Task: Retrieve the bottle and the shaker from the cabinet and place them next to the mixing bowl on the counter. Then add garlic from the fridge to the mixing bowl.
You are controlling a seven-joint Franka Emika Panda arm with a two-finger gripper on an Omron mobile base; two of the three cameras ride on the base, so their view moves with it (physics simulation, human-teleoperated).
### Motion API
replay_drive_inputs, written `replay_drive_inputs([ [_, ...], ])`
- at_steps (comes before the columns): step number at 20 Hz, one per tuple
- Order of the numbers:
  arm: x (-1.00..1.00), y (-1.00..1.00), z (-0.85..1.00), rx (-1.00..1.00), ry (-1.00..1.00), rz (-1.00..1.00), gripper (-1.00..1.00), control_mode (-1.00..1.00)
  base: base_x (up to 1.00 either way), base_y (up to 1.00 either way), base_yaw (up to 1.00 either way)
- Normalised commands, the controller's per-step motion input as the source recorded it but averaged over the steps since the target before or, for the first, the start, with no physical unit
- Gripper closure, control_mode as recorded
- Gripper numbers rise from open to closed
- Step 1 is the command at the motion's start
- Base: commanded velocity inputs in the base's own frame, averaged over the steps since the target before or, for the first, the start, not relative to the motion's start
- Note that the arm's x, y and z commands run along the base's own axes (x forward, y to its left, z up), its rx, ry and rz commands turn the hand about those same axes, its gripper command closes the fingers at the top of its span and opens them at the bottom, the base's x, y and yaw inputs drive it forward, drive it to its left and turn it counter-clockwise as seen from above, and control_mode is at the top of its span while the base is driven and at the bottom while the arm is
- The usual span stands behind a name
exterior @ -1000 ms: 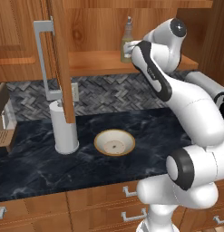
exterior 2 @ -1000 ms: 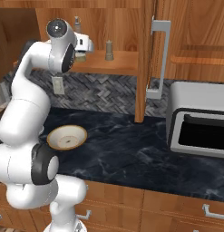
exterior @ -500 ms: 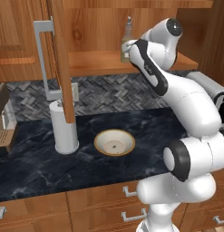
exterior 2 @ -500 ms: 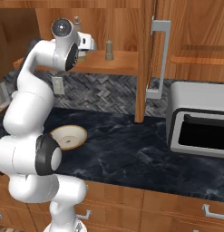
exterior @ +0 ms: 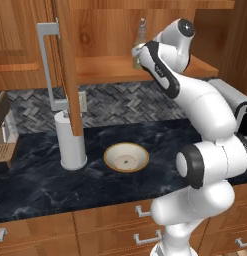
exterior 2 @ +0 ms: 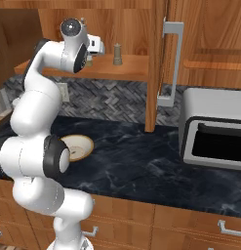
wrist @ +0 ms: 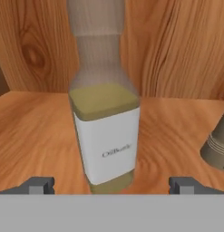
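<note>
You are looking at a clear, glossy bottle (wrist: 104,113) wearing a matt white paper-like label, standing on a smooth, grained wooden shelf (wrist: 36,136); the bench (exterior: 45,185) is showing polished dark marble.

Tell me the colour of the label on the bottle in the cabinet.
White, on the clear square oil bottle; clearest in the hand view.

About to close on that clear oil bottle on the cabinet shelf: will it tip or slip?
The clear square-sided bottle with a white label is tall and narrow, so a high nudge could tip it. Flat sides probably grip well. Only partly filled, so likely light, though the smooth surface may slip.
</note>
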Motion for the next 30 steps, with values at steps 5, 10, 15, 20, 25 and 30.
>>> replay_drive_inputs([
  [5,0.19,0.12,-0.03,0.00,0.01,0.01,-1.00,-1.00,0.00,0.00,0.00],
  [10,0.15,0.06,0.00,0.00,0.00,0.02,-1.00,-1.00,0.00,0.00,0.00],
  [15,0.10,0.00,-0.06,0.00,0.00,0.01,-1.00,-1.00,0.00,0.00,0.00],
  [20,0.12,0.00,-0.13,0.00,0.01,0.00,-1.00,-1.00,0.00,0.00,0.00],
  [25,0.11,0.00,-0.03,0.00,0.01,0.01,-1.00,-1.00,0.00,0.00,0.00],
  [30,0.22,0.00,0.00,0.00,0.02,0.00,-1.00,-1.00,0.00,0.00,0.00],
])
